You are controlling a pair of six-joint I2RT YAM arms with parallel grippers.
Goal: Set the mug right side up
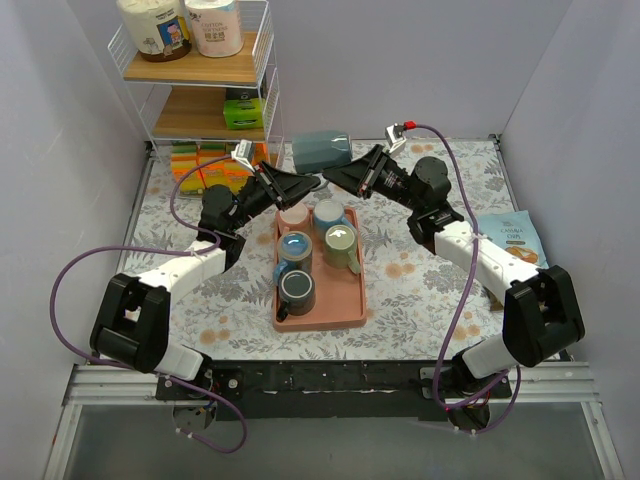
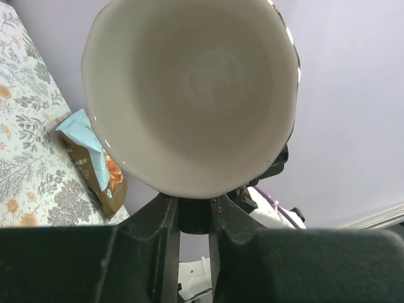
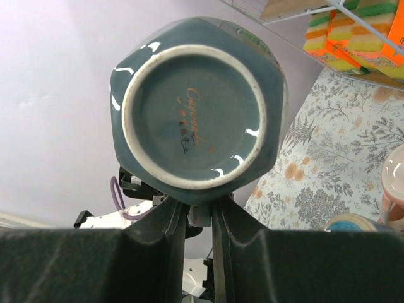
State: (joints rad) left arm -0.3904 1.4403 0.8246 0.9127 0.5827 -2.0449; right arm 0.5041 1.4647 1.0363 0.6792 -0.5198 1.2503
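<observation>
**Item: mug** (image 1: 322,150), grey-blue outside, white inside. It is in the air above the far end of the tray (image 1: 350,300), lying on its side. The mouth faces the left arm (image 2: 189,95) and the base faces the right arm (image 3: 196,107).

**Left pincer** (image 1: 308,183): narrowed to a slim gap under the mug's rim (image 2: 193,218), apparently pinching a low part of the mug. The contact itself is hidden.

**Right pincer** (image 1: 334,178): likewise drawn close under the base edge (image 3: 199,214), apparently nipping the same low part, possibly the handle.

**Below:** five cups (image 1: 296,248) stand crowded on the tray, on the flowered counter (image 1: 420,290).

**Hazards, as judged:**
- Both holds sit low and off-centre, so the mug may swing or slip if one pincer lets go before the other is firm.
- A dropped mug would strike the cups beneath and could chip or topple them.
- The two pincers are almost touching, so twisting the mug upright risks them knocking together.
- Little bare tray is left for setting the mug down, and it could clip a neighbouring cup.
</observation>
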